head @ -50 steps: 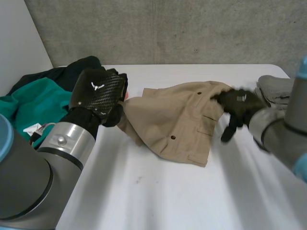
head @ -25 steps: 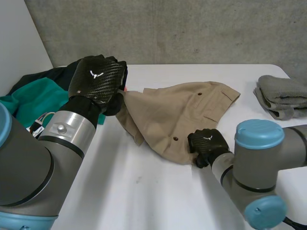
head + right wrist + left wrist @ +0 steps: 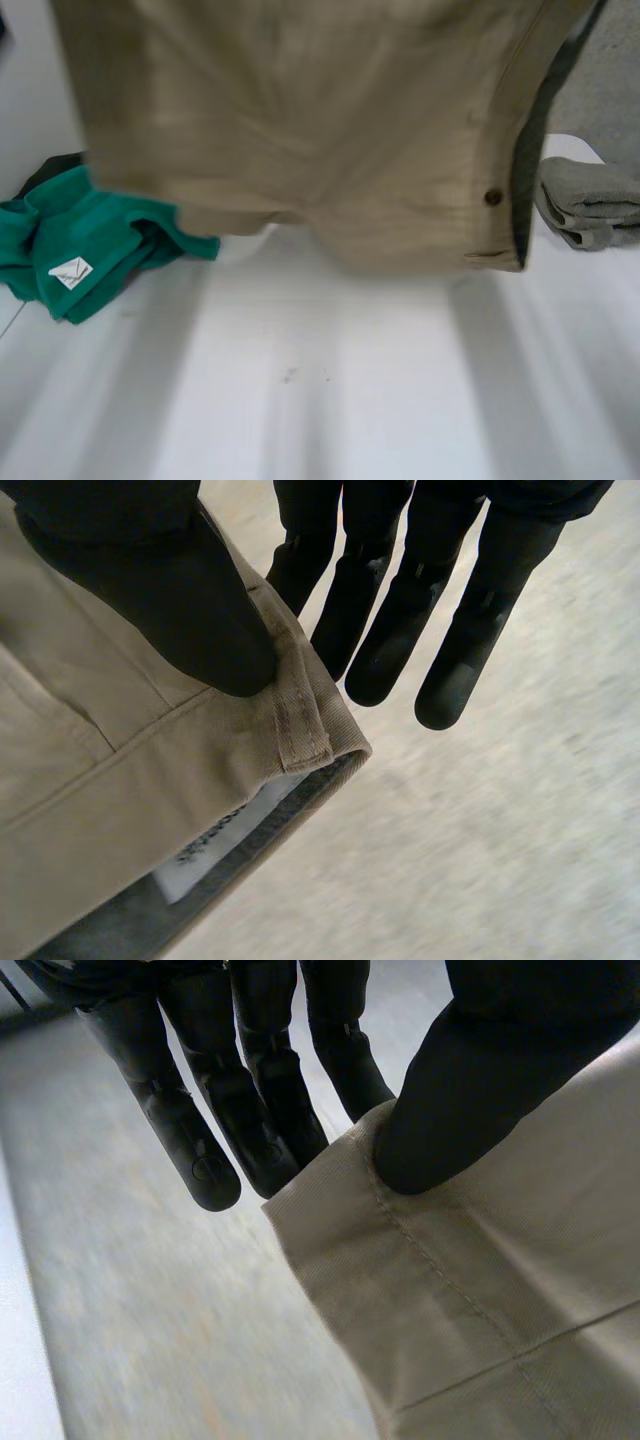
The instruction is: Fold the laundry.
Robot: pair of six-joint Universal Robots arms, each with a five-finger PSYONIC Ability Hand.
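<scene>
With my left hand (image 3: 470,1090) and right hand (image 3: 150,590) each pinching a corner of the shorts (image 3: 300,130), which hang at 12 o'clock over the counter (image 3: 350,400), I'd lower them taut and level.

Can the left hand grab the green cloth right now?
Probably not yet. The left hand is pinching a corner of the raised tan shorts. The green cloth lies in the open on the table, so the hand would need to let go first.
</scene>
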